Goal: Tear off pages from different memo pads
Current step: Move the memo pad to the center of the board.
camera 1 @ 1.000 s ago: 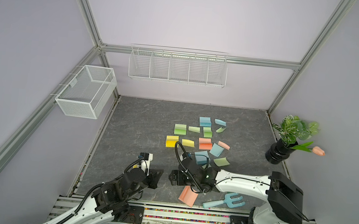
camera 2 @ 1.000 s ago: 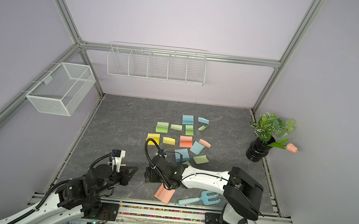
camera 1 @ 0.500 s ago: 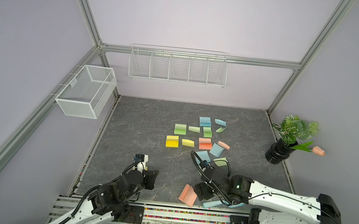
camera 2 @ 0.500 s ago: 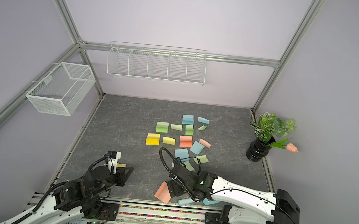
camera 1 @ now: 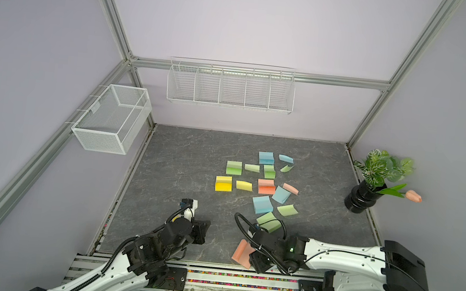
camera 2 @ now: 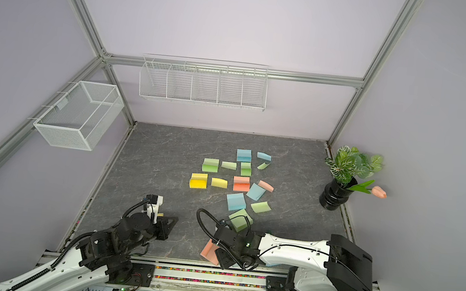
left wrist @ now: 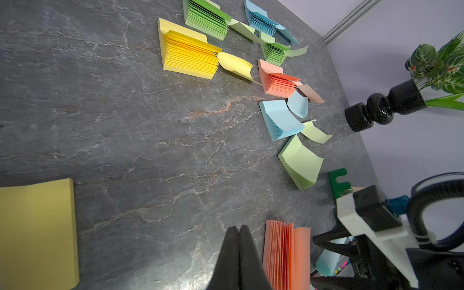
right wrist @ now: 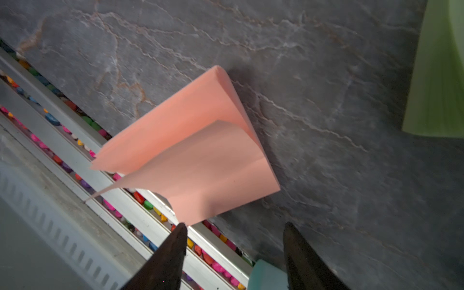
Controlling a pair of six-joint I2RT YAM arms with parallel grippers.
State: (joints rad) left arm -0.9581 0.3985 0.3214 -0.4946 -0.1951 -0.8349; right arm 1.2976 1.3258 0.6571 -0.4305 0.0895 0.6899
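Several memo pads lie mid-table, among them yellow [camera 1: 223, 183], green [camera 1: 234, 167], blue [camera 1: 262, 205] and salmon [camera 1: 266, 186]. Loose curled pages lie between them, such as a yellow page [camera 1: 244, 185] and a green page [camera 1: 287, 210]. Another salmon pad [right wrist: 175, 130] sits at the front edge with its top page [right wrist: 213, 170] curled up. My right gripper [right wrist: 234, 227] is open just short of that page's free corner, with nothing between its fingers. My left gripper [left wrist: 238, 227] is shut and empty, beside the same salmon pad [left wrist: 286, 251]. A yellow pad [left wrist: 35, 231] lies near the left arm.
A toy fork [left wrist: 339, 182] lies under the right arm by the front edge. A black vase with a plant [camera 1: 361, 196] stands at the right wall. Two wire baskets [camera 1: 112, 122] [camera 1: 231, 87] hang on the walls. The front rail [camera 1: 240, 280] runs right in front of the salmon pad.
The right arm swung back from the middle pads to the salmon pad at the front edge, and its jaws narrowed. The left arm drew back slightly, still shut.
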